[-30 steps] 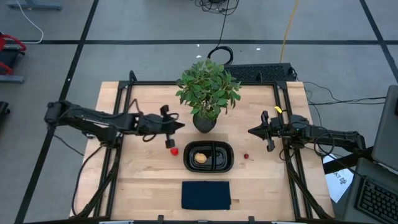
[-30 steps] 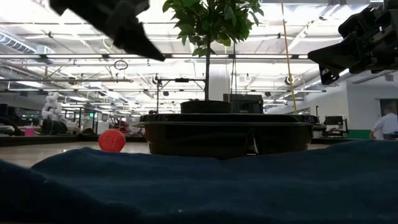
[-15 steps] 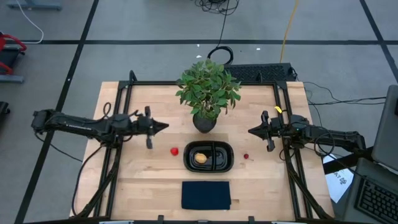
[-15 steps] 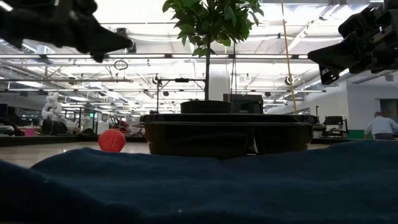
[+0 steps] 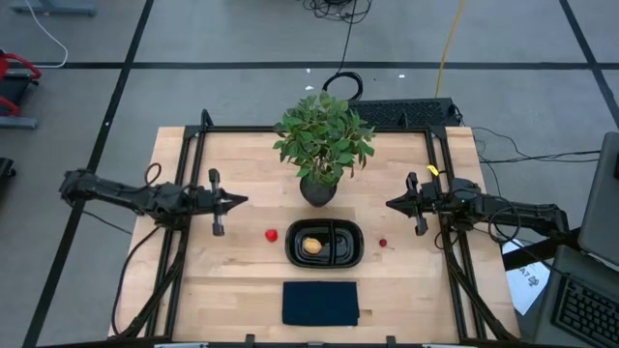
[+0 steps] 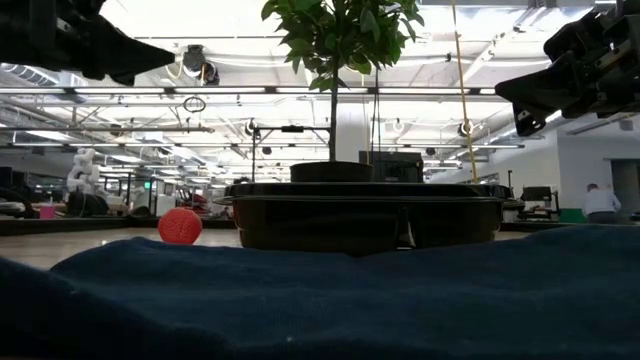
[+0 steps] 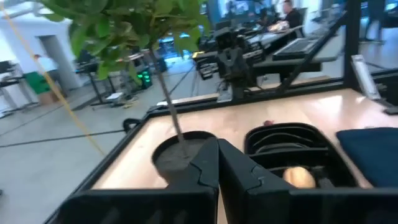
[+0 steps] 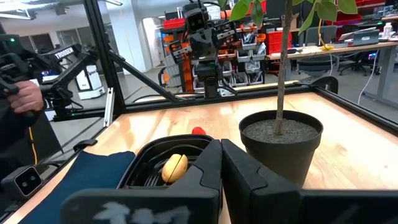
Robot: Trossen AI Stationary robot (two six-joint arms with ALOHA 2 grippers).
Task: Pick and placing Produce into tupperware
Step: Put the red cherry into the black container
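The red strawberry piece (image 5: pixel 272 234) (image 6: pixel 180 226) lies on the wood just left of the black two-compartment container (image 5: pixel 325 223) (image 6: pixel 365 215). The yellow-orange piece (image 5: pixel 312 246) (image 8: pixel 174 167) rests inside the container. The small dark red berry (image 5: pixel 383 243) lies on the table right of it. My left gripper (image 5: pixel 242 200) (image 7: pixel 217 142) is shut and hovers left of the strawberry, above the table. My right gripper (image 5: pixel 389 204) (image 8: pixel 221 143) is shut and hangs in the air to the right of the plant pot.
A potted green plant (image 5: pixel 322 145) stands just beyond the container. A dark blue cloth (image 5: pixel 320 303) lies flat near the table's near edge. Black frame rails (image 5: pixel 189 174) run along both sides. A person's hand (image 8: pixel 25 93) shows in the room beyond.
My left gripper has drawn back from beside the strawberry toward the table's left edge, rising in the low view. The strawberry has stayed where it was. The right arm has kept still.
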